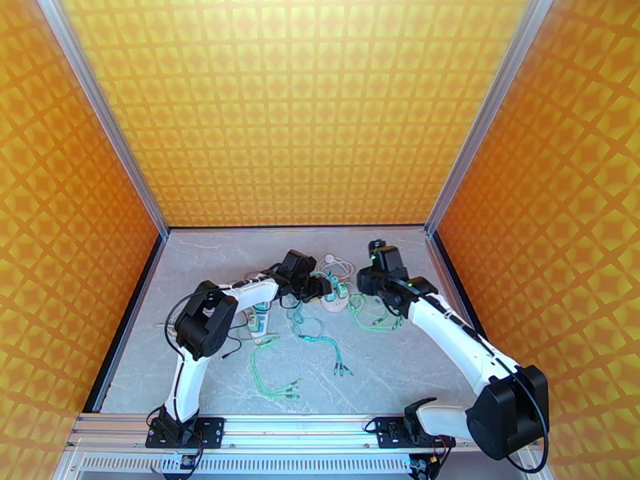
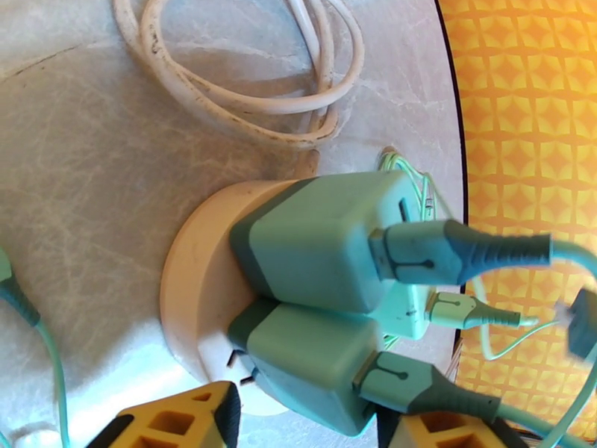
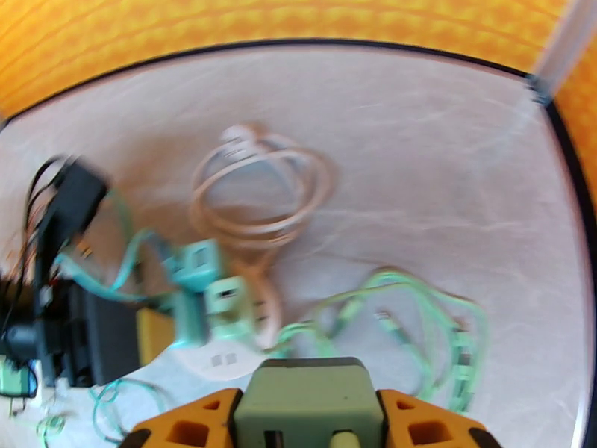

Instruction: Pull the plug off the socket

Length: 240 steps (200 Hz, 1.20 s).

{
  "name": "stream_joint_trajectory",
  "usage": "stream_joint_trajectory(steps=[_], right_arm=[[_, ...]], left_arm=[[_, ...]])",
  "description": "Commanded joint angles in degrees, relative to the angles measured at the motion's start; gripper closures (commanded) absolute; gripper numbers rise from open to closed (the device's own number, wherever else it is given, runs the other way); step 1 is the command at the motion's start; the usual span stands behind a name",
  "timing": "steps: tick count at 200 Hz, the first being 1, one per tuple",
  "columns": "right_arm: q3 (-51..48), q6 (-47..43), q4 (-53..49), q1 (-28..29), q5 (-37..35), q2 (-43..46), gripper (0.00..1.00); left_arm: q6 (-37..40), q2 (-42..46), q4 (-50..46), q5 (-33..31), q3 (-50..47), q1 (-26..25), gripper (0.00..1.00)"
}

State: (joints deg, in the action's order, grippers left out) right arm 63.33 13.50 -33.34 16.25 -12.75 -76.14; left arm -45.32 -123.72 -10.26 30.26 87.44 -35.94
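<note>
Three plugs sit in the round white plastic socket [image 2: 192, 285] in the left wrist view. A teal square plug [image 2: 328, 240] is at 12 o'clock and a second teal square plug [image 2: 313, 360] at 6 o'clock. A pale mint plug [image 2: 407, 311] is squeezed in at 3 o'clock, and each has a cable leading off.

The left gripper [image 2: 310, 416] has its yellow fingers [image 2: 179, 420] apart, one on each side of the second teal square plug. Bare socket shows between the 9 o'clock finger and that plug.

The top view places the socket [image 1: 334, 304] mid-table, with a coiled white cord [image 1: 336, 267] at its 12 o'clock and loose green cables [image 1: 320, 346] at its 4 o'clock.

The right wrist view adds the right gripper [image 3: 304, 416], its jaws closed against a grey-green rectangular block [image 3: 302, 390]. What the block is cannot be told.
</note>
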Motion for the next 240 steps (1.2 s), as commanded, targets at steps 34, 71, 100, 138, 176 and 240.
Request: stream_joint_trajectory(steps=[34,71,100,138,176,240], right_arm=[[5.16,4.44,-0.74,-10.00,-4.63,-3.57,0.70],[8.86,8.76,1.70,-15.04,1.98,-12.30,0.70],[11.59,14.67,5.58,-18.56,10.18,-20.31,0.70],[16.04,22.46,10.78,-21.90,18.90,-30.93,0.69],[19.66,28.46,15.52,-23.23,24.47,-38.71,0.65],[20.51,35.00,20.96,-24.42,30.04,-45.24,0.50]], left_arm=[[4.71,4.77,-8.62,-3.02,0.03,0.85,0.35],[7.05,8.73,-9.58,-3.02,-0.12,-0.31,0.26],[8.13,11.03,-10.23,-3.02,-0.69,-1.32,0.22],[9.41,13.68,-12.07,-3.06,-0.79,-3.15,0.13],[8.76,17.83,-12.72,-3.91,-1.55,-3.36,0.06],[11.56,19.41,-19.56,-9.57,3.53,-3.26,0.01]])
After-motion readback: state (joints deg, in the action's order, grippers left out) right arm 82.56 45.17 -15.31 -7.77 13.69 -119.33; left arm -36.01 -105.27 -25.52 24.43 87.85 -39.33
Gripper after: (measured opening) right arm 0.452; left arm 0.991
